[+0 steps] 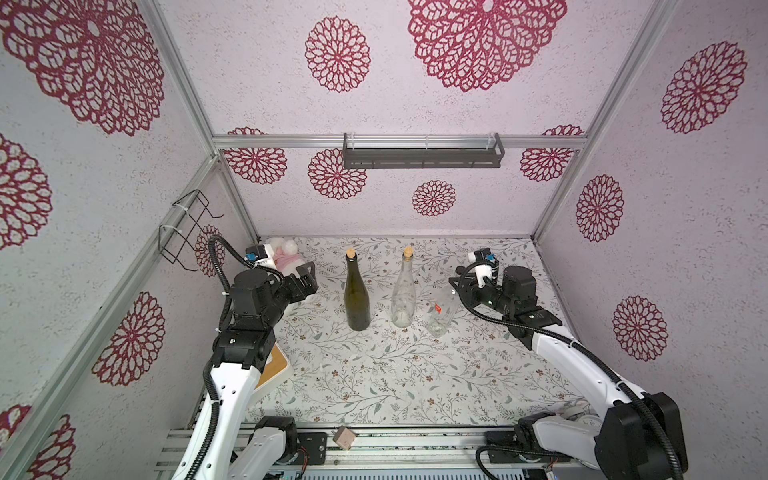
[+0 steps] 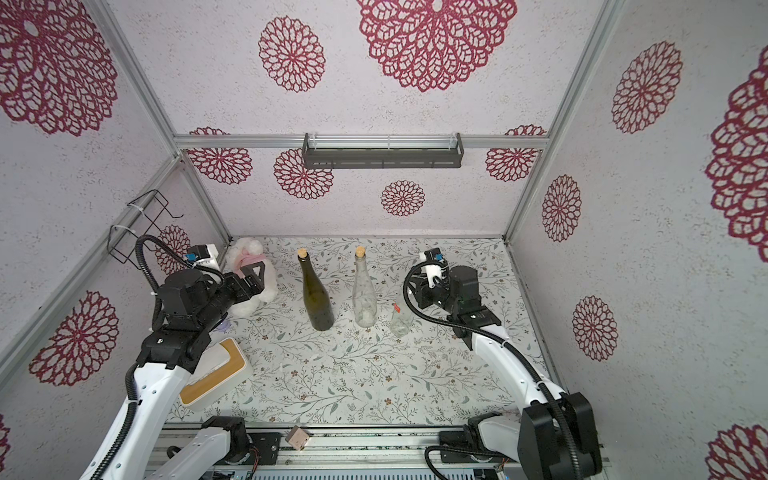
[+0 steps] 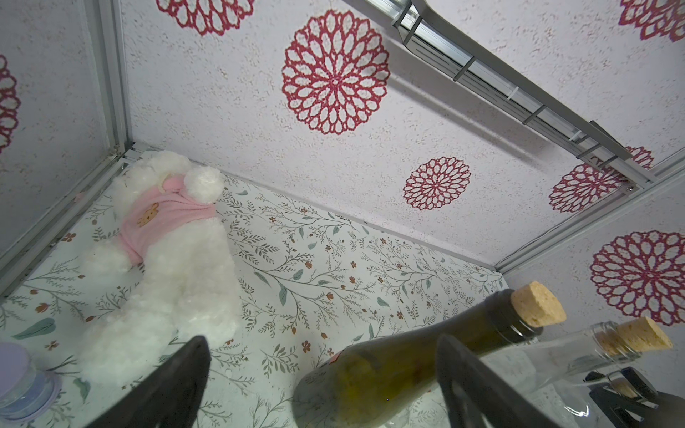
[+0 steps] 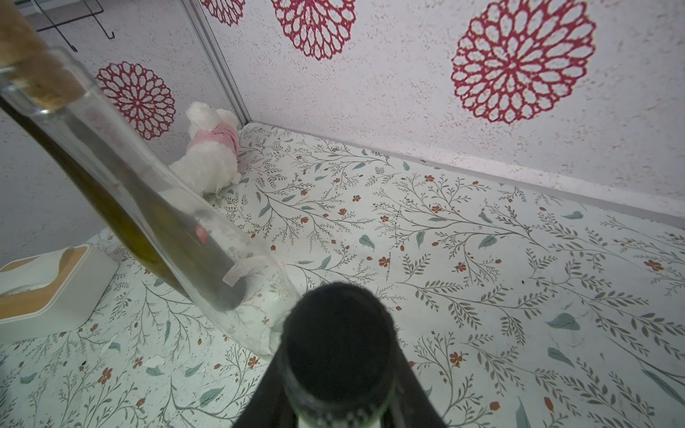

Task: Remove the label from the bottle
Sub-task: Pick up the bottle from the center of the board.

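Right wrist view shows the right gripper (image 4: pixel 339 344) with its fingers (image 4: pixel 265 400) pinching the black-capped neck of the small clear bottle (image 1: pixel 441 311). In both top views this bottle sits just beside the clear corked bottle (image 1: pixel 404 295), on the robot's right of it. Whether its base rests on the bench (image 1: pixel 395 374) or hangs just above it, I cannot tell. A small red label (image 1: pixel 437 308) is on the bottle's shoulder, so I judge the task to be at its holding stage: bottle secured, peeling not yet begun.

The left gripper (image 1: pixel 309 277) hovers well apart from that bottle, beyond the dark green corked bottle (image 1: pixel 357 299) and near the white plush toy (image 1: pixel 284 257). Its fingers are spread wide and empty. The left arm is bent up at the elbow, wrist pointing toward the back of the bench. The right arm reaches in from the right, forearm raised and wrist turned toward the middle.
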